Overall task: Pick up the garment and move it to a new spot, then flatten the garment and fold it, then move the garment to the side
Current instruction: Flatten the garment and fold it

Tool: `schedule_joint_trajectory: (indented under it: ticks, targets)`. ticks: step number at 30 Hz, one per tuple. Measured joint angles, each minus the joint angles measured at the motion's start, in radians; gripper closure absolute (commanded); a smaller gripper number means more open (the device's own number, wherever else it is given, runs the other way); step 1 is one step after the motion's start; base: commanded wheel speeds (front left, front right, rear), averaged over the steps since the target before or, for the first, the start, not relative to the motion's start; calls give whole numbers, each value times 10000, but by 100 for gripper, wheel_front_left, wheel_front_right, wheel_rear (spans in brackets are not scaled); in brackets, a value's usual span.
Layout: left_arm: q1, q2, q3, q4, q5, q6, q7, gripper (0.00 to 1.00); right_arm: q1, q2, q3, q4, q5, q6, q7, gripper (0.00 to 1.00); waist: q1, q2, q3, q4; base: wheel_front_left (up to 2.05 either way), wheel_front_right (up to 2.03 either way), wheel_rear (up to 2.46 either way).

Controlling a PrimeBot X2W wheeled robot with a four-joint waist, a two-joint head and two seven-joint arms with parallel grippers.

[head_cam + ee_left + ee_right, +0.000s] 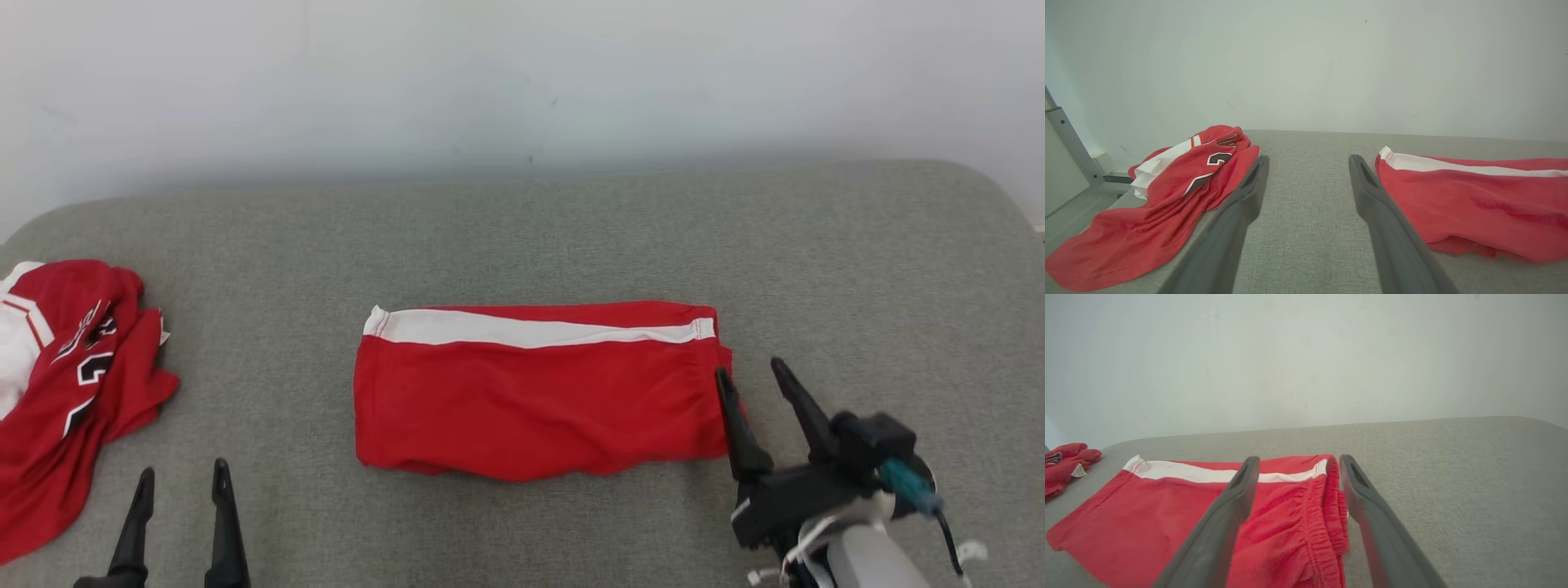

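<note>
Grey couch [522,237], folded red shorts [539,400], crumpled jersey [73,392]

Crumpled red and white jersey [82,392] at the left edge, grey fabric surface [571,237], pale wall [522,73] behind

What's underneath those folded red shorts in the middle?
The red shorts lie flat on the grey padded surface. Whatever sits beneath them or between their folded layers is covered.

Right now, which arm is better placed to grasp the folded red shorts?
Probably right. The right gripper is open at the elastic waistband end of the shorts; the left gripper is open too, over bare cushion, apart from them.
</note>
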Motion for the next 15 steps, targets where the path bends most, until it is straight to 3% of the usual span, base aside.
schedule_joint_trajectory:
  ticks: [7, 15]
  targets:
    - [-445, -259, -17, 157, 217, -257, 0, 0, -2260, -230, 245, 2721, -188, 0, 504, 0, 1, 0, 301, 347, 0, 0, 0]
    - [-550, -422, -4, 295, 353, -359, 0, 0, -3236, -307, 226, 5264, -73, 0, 587, 0, 2, 0, 531, 598, 0, 0, 0]
